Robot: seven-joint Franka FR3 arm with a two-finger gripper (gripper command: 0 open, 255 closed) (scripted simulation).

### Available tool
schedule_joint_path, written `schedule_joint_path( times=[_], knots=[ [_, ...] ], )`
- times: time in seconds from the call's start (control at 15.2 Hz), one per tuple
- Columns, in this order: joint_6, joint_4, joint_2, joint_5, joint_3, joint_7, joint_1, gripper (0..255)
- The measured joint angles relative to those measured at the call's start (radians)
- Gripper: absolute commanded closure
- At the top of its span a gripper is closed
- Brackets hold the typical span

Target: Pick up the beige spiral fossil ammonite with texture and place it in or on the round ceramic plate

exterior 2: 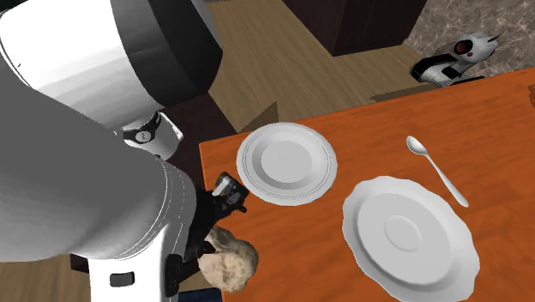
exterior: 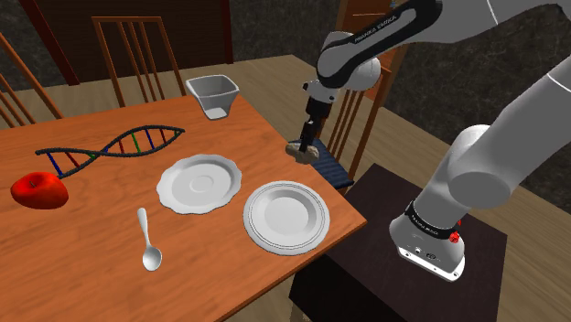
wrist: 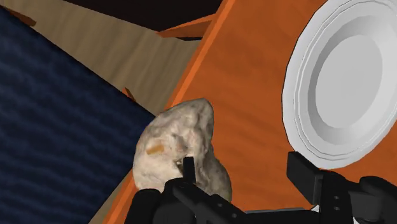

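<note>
The beige, rough ammonite (exterior: 302, 150) (exterior 2: 229, 263) (wrist: 181, 149) sits at the table's edge on the shoulder view's right, partly overhanging a blue chair seat (wrist: 57, 127). My gripper (exterior: 310, 135) (wrist: 245, 170) points down right over it. Its fingers stand apart: one finger (wrist: 188, 167) lies against the fossil, while the other (wrist: 304, 175) is clear of it, so the jaws do not clasp it. The round white plate (exterior: 285, 217) (exterior 2: 285, 163) (wrist: 343, 83) with a ringed rim lies on the table a short way from the fossil, near the table's front corner.
A scalloped white plate (exterior: 199, 183) (exterior 2: 410, 236) lies beside the round one, with a spoon (exterior: 148, 242) (exterior 2: 435, 170) nearby. A white cup (exterior: 213, 96), a DNA model (exterior: 110, 146) and a red apple (exterior: 39, 190) stand farther off. Chairs ring the table (exterior: 91, 229).
</note>
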Motion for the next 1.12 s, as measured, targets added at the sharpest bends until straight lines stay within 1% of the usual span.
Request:
schedule_joint_path(
  times=[0.13,0.2,0.33,0.73,0.86,1.06,1.12],
  knots=[
    [0.223,-0.197,-0.151,-0.047,0.091,0.17,-0.016,0],
    [0.289,-0.249,-0.186,-0.056,0.12,0.22,-0.025,0],
    [0.369,-0.294,-0.189,-0.051,0.141,0.247,-0.026,0],
    [0.503,-0.297,-0.095,-0.005,0.132,0.229,0.003,0],
    [0.514,-0.297,-0.087,-0.001,0.129,0.225,0.007,0],
    [0.503,-0.301,-0.081,-0.001,0.134,0.225,0.014,0],
    [0.502,-0.301,-0.08,-0.001,0.134,0.225,0.014,255]
  ],
)
